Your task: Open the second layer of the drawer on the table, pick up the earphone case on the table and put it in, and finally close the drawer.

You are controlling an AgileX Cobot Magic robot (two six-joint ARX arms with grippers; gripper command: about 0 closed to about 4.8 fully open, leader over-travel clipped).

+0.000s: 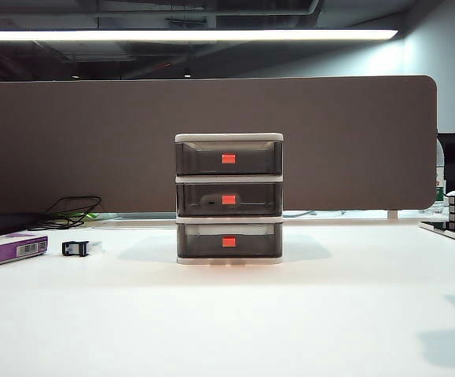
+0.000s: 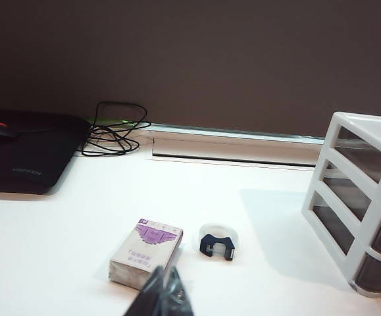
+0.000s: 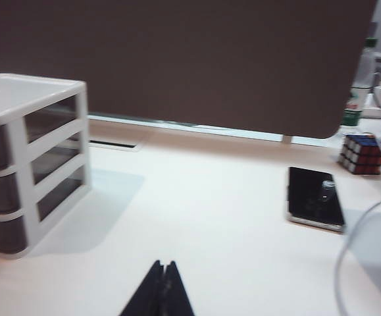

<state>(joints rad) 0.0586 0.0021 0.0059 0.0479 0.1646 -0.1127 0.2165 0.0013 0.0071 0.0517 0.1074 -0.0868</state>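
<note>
At the far left of the exterior view a purple-and-white box lies on the counter, with a small black clip just to its right; neither belongs to the task. In the left wrist view the left pincer shows at the lower edge, its tips pressed together and holding nothing, hovering near that box and well apart from the cabinet.

In the middle of the exterior view stands the drawer, all three trays pushed in flush. Through the smoky front of the second layer of the drawer a pale rounded shape shows left of the red-orange handle; that looks like the earphone case, already inside. No white case lies on the open counter in any view.

In the right wrist view the right pincer sits at the lower middle, tips together and empty, clear of the cabinet at the left of that frame. A dark phone and a puzzle cube lie toward the right.

By my reading the opening, placing and closing are all done, and nothing is left but for the arms to rest.
</note>
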